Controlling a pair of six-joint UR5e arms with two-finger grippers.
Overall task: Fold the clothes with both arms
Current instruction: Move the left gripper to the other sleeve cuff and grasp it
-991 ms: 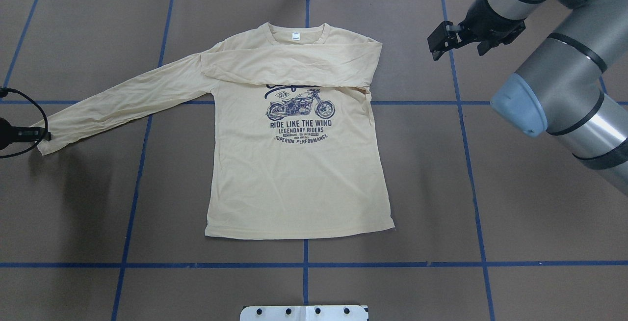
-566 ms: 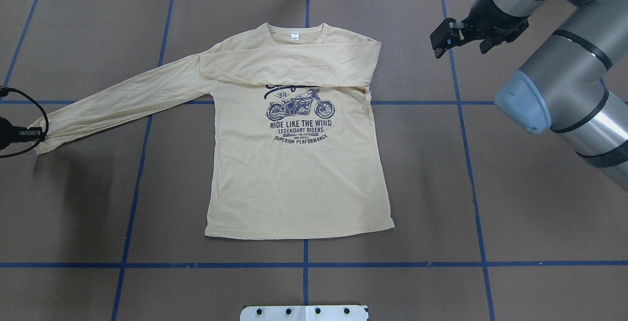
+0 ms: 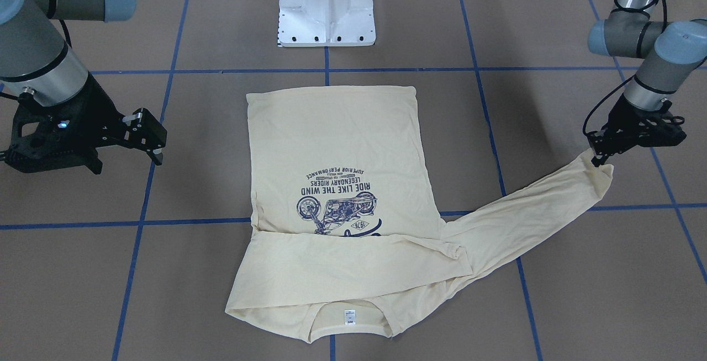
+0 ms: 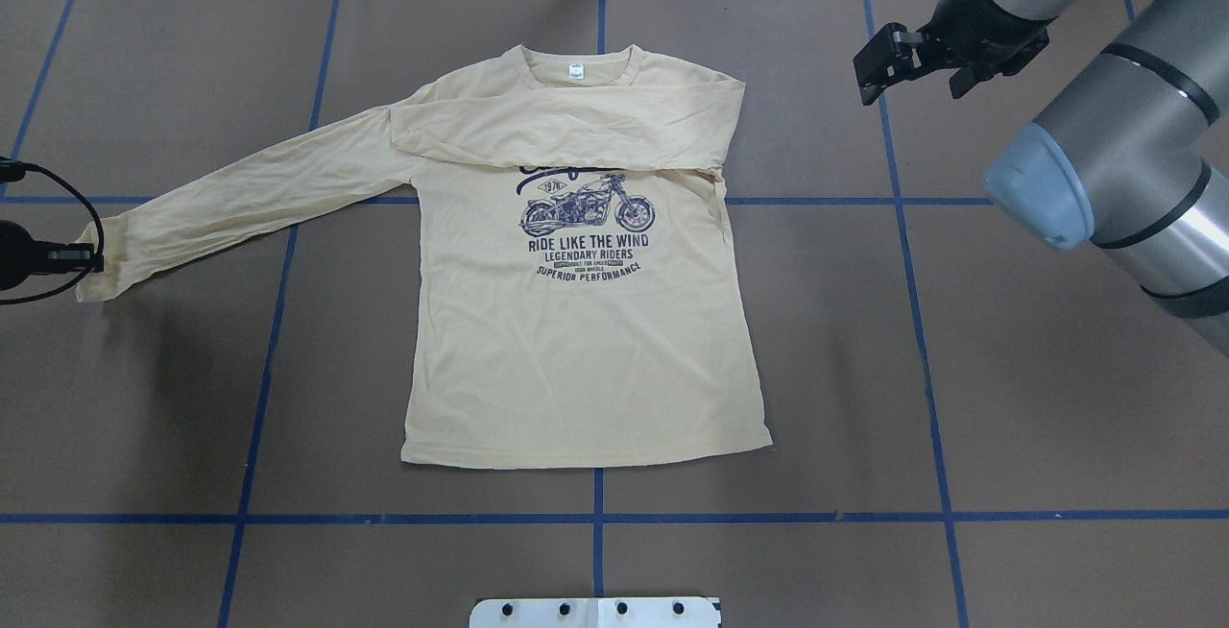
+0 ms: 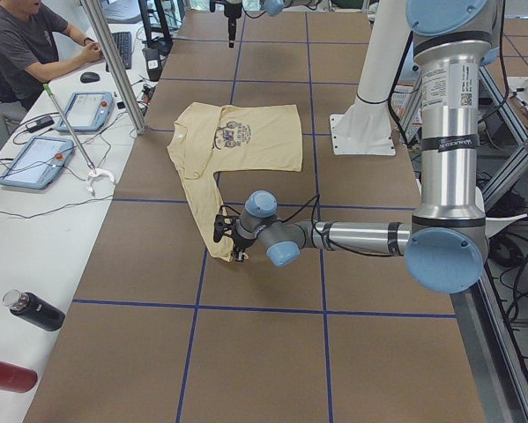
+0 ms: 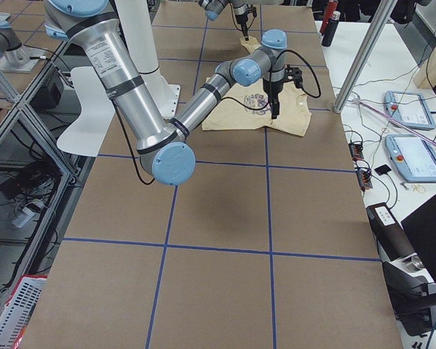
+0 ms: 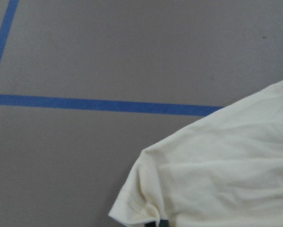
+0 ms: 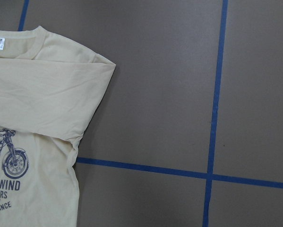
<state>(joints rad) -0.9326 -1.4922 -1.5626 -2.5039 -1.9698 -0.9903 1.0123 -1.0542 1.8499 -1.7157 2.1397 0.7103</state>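
The cream-yellow long-sleeved shirt [image 4: 576,350] lies flat on the brown table, motorcycle print up, collar at the far side. Its right sleeve [image 4: 566,133] is folded across the chest, above the print. Its left sleeve [image 4: 250,196] stretches out toward the table's left. My left gripper [image 4: 84,258] is shut on that sleeve's cuff [image 3: 601,170], which is bunched and slightly raised; the left wrist view shows the cuff [image 7: 141,203] at its bottom edge. My right gripper [image 4: 879,57] hovers open and empty beyond the shirt's right shoulder [image 8: 101,71], well clear of the cloth.
Blue tape lines [image 4: 597,518] grid the table. The white pedestal base [image 3: 327,8] stands at the robot's side, beyond the hem. A person [image 5: 26,44] sits at a side desk with tablets [image 5: 34,159]. Bottles [image 5: 34,310] stand at that desk's near end.
My right gripper has barely moved. My left gripper has shifted slightly at the cuff, which now looks more bunched and lifted.
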